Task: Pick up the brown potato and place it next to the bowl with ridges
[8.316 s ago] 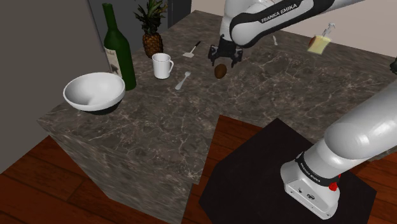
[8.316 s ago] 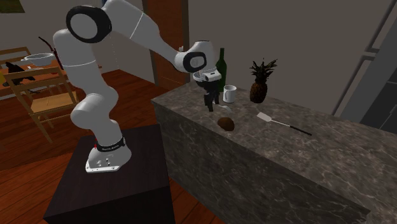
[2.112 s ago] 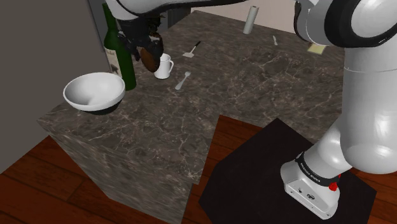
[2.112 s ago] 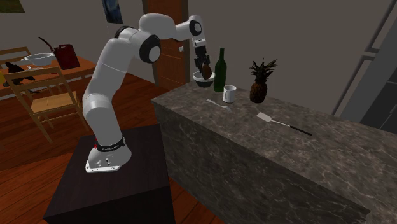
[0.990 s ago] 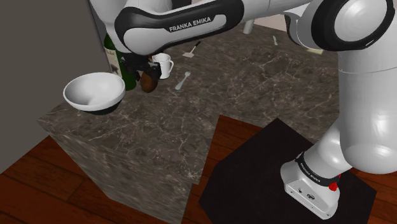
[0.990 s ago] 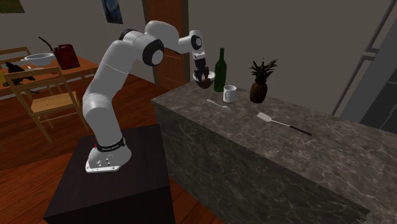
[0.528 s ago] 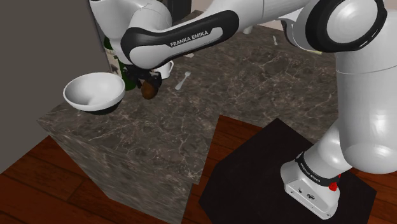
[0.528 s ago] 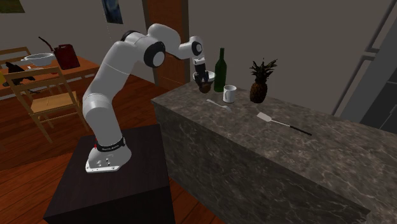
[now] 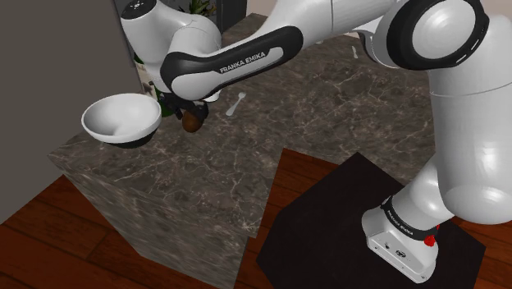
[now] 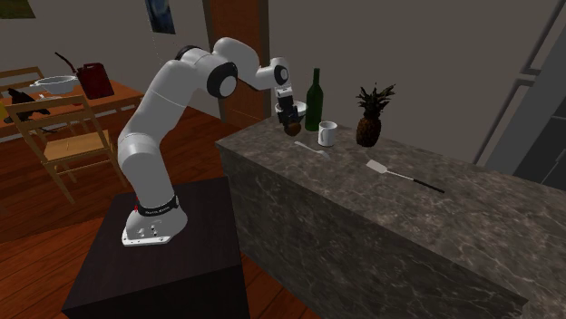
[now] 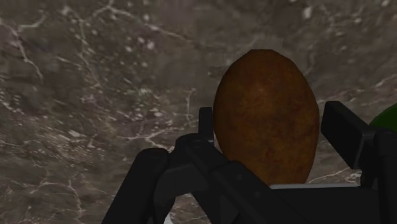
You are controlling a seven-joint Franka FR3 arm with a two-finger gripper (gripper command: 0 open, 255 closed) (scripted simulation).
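The brown potato (image 9: 191,122) sits low on the dark marble counter (image 9: 271,123), just to the right of the white bowl (image 9: 121,120) in the shoulder view. My black gripper (image 9: 190,112) comes down on it from above and is shut on it. In the wrist view the potato (image 11: 266,121) stands between the fingers (image 11: 205,124), the gripper (image 11: 273,124) clasping its sides with the counter close behind. In the second exterior view the gripper (image 10: 290,120) and potato (image 10: 294,130) are at the counter's far left end, in front of the bowl.
A green bottle (image 10: 314,98) stands right behind the potato, and its edge (image 11: 388,121) shows beside one finger. A white mug (image 10: 326,134), a spoon (image 9: 237,102), a pineapple (image 10: 368,118) and a spatula (image 10: 399,175) lie further along. The counter's edge (image 9: 90,176) drops off near the bowl.
The arm has come down and carried the potato from higher up to the counter beside the bowl. The bowl has not moved.
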